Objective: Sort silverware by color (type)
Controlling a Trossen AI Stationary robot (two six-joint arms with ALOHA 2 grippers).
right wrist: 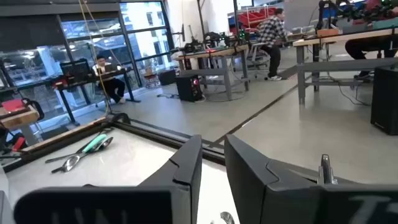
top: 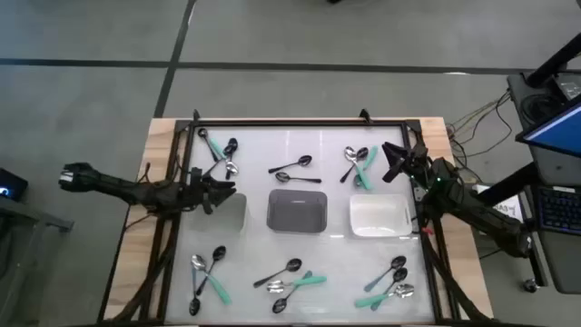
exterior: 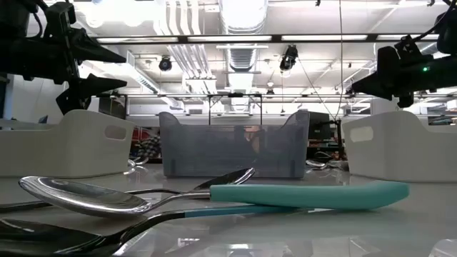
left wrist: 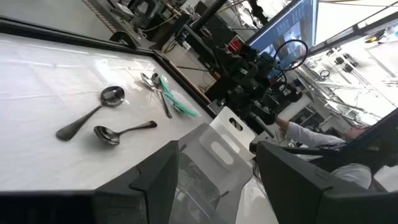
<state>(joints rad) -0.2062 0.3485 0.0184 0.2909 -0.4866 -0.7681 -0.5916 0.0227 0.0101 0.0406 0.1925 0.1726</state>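
The silverware lies on the white tabletop in loose groups of black, silver and mint-green spoons: far left [top: 219,151], far middle [top: 292,169], far right [top: 357,165], near left [top: 207,272], near middle [top: 290,277] and near right [top: 390,283]. My left gripper [top: 224,191] hovers open over the far left corner of the off-white left tray [left wrist: 211,155], with nothing between its fingers. My right gripper [top: 388,162] hangs above the table just past the white right tray [top: 379,216]. It is open by a narrow gap [right wrist: 213,165] and holds nothing.
A grey tray [top: 297,211] stands mid-table between the other two. A dark frame [top: 300,123] runs around the tabletop. In the low view a silver spoon [exterior: 78,196] and a green handle [exterior: 307,194] lie close to the near edge. People sit at desks in the room beyond.
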